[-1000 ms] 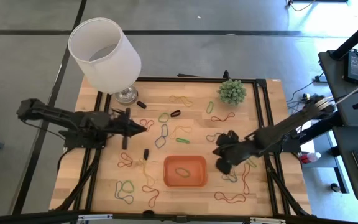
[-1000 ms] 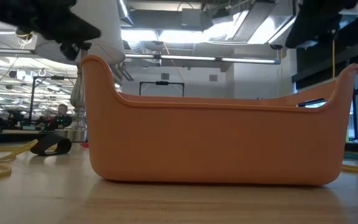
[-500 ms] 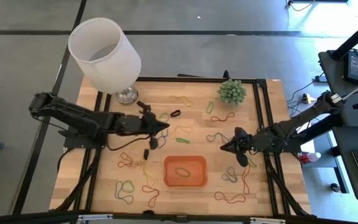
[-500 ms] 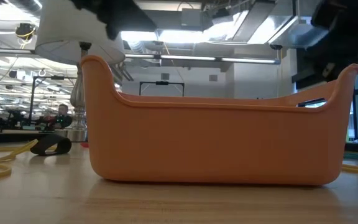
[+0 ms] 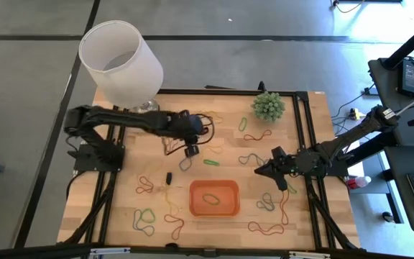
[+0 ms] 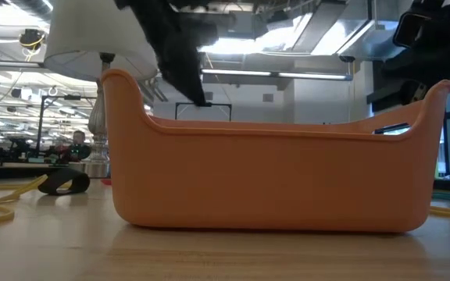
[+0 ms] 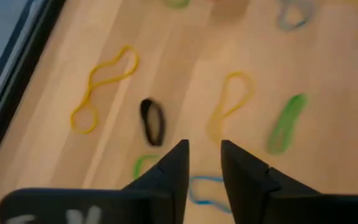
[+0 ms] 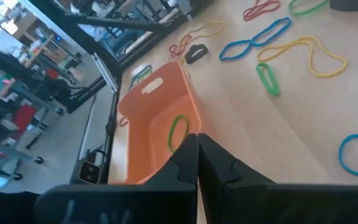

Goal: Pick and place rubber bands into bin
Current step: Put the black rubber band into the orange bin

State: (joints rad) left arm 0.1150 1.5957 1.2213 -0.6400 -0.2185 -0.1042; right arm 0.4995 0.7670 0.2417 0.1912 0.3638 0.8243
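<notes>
The orange bin [image 5: 213,198] sits near the table's near edge, wide in the low view [image 6: 272,179] and also in the right wrist view [image 8: 157,118]. One green band [image 5: 210,197] lies inside it. Rubber bands [image 5: 254,135] in several colours lie scattered on the wood. My left gripper [image 5: 190,149] hangs over the table's middle, open by a narrow gap [image 7: 204,149]. A blue band [image 7: 204,190] lies below its fingertips, a black band [image 7: 152,121] and a yellow band [image 7: 229,102] just beyond. My right gripper [image 5: 261,170] is shut [image 8: 197,142], right of the bin, touching nothing.
A white lampshade on a lamp [image 5: 121,61] stands at the far left corner and a small green plant [image 5: 268,106] at the far edge. Small black pieces [image 5: 169,177] lie among the bands. Black rails [image 5: 304,129] frame the table.
My left arm has swung out from the table's left toward its middle; its elbow has moved toward the far edge and the gripper now points down over the bands. My right gripper drew back from the bin's right side toward the right edge, then kept still.
</notes>
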